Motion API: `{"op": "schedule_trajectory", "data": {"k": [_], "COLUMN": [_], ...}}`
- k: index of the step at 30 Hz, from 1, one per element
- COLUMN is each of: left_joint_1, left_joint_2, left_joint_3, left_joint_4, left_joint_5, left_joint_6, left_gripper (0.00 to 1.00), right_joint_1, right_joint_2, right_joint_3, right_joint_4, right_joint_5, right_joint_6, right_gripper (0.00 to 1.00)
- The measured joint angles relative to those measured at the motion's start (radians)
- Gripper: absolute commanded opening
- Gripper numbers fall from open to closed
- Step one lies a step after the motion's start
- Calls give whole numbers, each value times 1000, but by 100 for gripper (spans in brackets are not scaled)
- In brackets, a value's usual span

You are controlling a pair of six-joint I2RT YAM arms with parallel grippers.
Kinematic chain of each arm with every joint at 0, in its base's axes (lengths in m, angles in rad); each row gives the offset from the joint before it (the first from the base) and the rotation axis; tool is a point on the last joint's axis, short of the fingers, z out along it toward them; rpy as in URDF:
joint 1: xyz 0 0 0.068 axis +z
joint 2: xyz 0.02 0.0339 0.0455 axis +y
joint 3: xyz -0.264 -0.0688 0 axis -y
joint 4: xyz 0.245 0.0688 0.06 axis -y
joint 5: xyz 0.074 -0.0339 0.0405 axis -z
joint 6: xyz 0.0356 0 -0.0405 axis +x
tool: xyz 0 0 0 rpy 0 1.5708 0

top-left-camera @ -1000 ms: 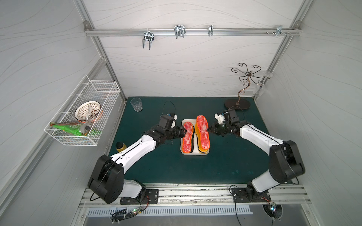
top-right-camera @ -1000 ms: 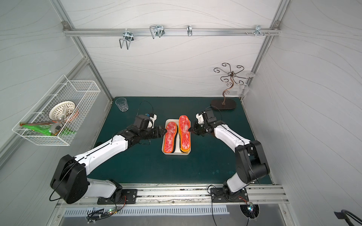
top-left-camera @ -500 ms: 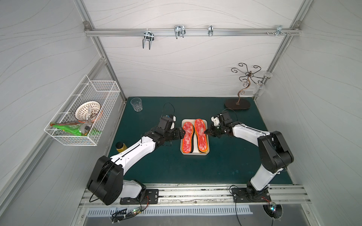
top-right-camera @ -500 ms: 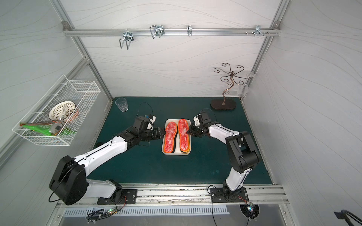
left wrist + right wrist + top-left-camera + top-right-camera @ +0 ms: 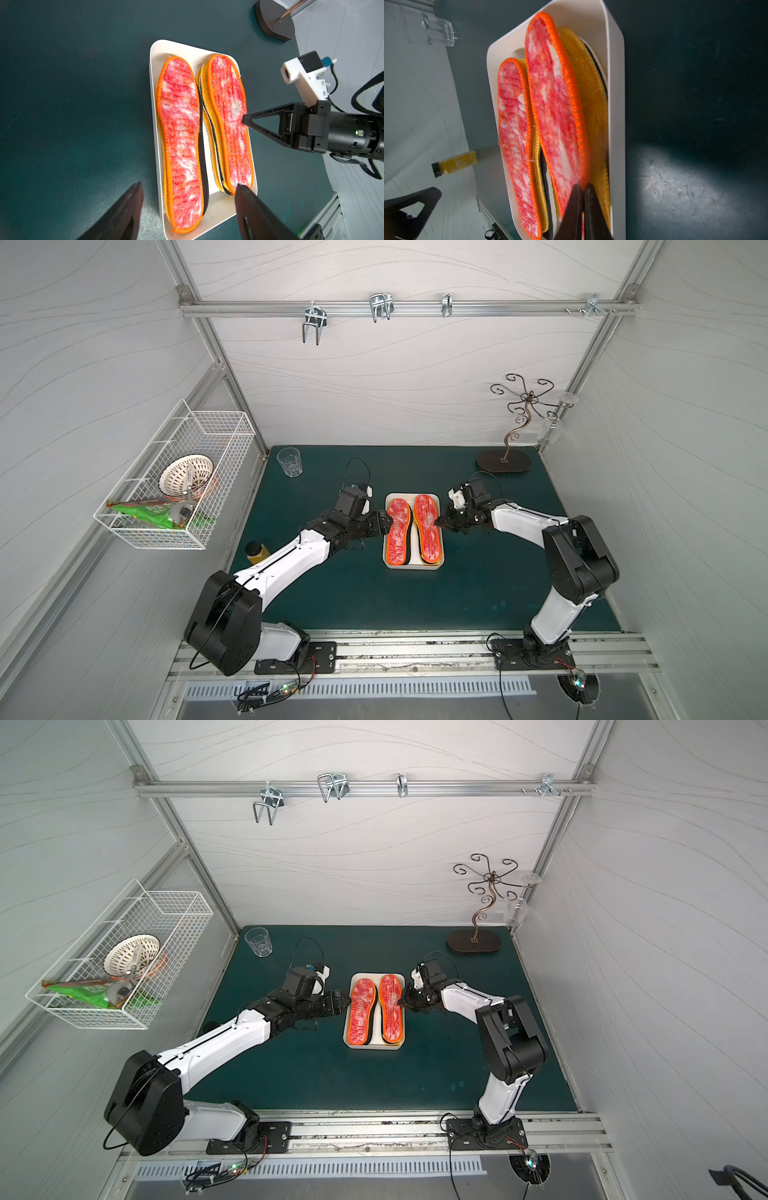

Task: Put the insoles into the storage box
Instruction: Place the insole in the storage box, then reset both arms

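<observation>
In both top views the box (image 5: 413,566) (image 5: 372,1046) sits mid-table (image 5: 332,597), with the insoles (image 5: 398,531) in two stacks inside. Left wrist view: the left jaws stand wide apart and empty. Right wrist view: the right jaws are pinched tight on the edge of the right stack's red insole (image 5: 550,104).

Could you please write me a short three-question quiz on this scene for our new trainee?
1. True or false: the left gripper is shut on an insole.
2. What lies on top of both stacks in the storage box? A) black insoles B) red mottled insoles C) plain yellow insoles
3. Short answer: which gripper pinches the edge of one of the red mottled insoles?

Key
1. False: its jaws stand open and hold nothing.
2. B.
3. The right gripper, closed on the orange rim of the insole that tops the stack on its side.
</observation>
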Motion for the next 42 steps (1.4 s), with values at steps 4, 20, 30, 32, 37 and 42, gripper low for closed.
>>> {"op": "schedule_trajectory", "data": {"k": [4,20,30,32,37,42], "left_joint_1": [0,0,106,142,257,362], "left_joint_2": [0,0,-94,-148,-284,-330], "left_joint_3": [0,-8,-36,-62,-233,-443], "left_joint_4": [0,9,9,14,163,356], "left_joint_5": [-3,-15,-115,-196,-384,-534], "left_joint_6": [-1,-19,9,35,114,213], "left_gripper": [75,74,87,94,98,98], "right_joint_1": [3,8,10,4,-84,-233], "right_joint_2": [0,-42,-175,-240,-402,-449], "right_joint_3": [-3,-26,87,102,-13,-236], "right_joint_4": [-1,-19,-214,-224,-99,124], "right_joint_5": [0,-3,140,247,477,591], "right_joint_6": [4,24,-90,-157,-311,-439], "right_gripper": [1,41,71,88,99,99]}}
